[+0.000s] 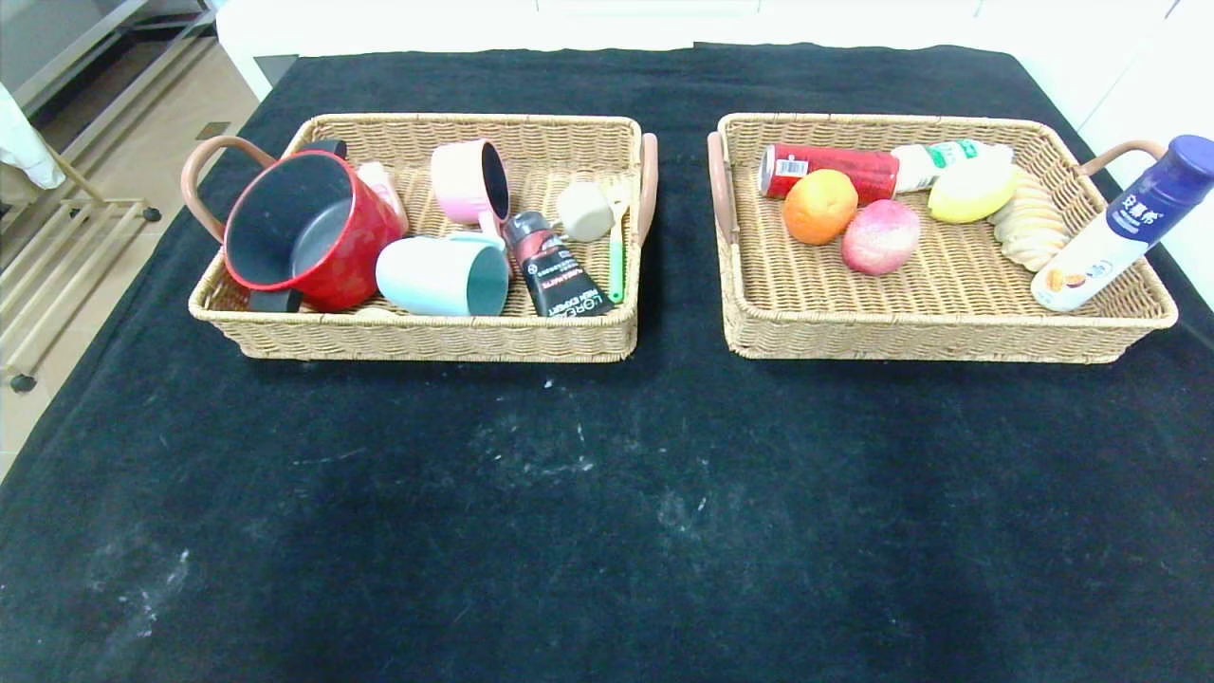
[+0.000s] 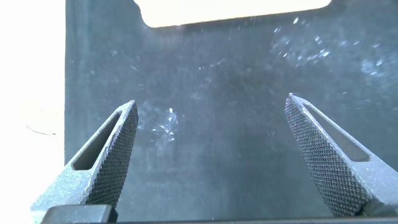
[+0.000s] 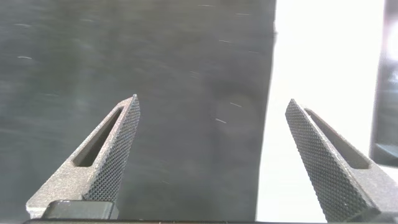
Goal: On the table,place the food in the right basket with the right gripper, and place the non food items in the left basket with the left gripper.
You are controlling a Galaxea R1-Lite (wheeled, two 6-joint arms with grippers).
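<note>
The left basket (image 1: 417, 337) holds a red pot (image 1: 308, 232), a pink cup (image 1: 469, 180), a light blue cup (image 1: 446, 275), a black tube (image 1: 555, 270), and a brush with a green handle (image 1: 602, 223). The right basket (image 1: 948, 327) holds a red can (image 1: 830, 171), an orange (image 1: 818, 206), a pink apple (image 1: 880, 237), a lemon (image 1: 972, 190), a small bottle (image 1: 939, 156), biscuits (image 1: 1029, 228), and a white bottle with a blue cap (image 1: 1119, 223) leaning on its rim. Neither arm shows in the head view. My left gripper (image 2: 211, 146) is open and empty over bare black cloth. My right gripper (image 3: 211, 149) is open and empty over the cloth's edge.
The black cloth (image 1: 607, 512) covers the table in front of the baskets and bears faint white marks. A metal rack (image 1: 57, 256) stands on the floor off the table's left side. A white surface lies beyond the cloth's far edge.
</note>
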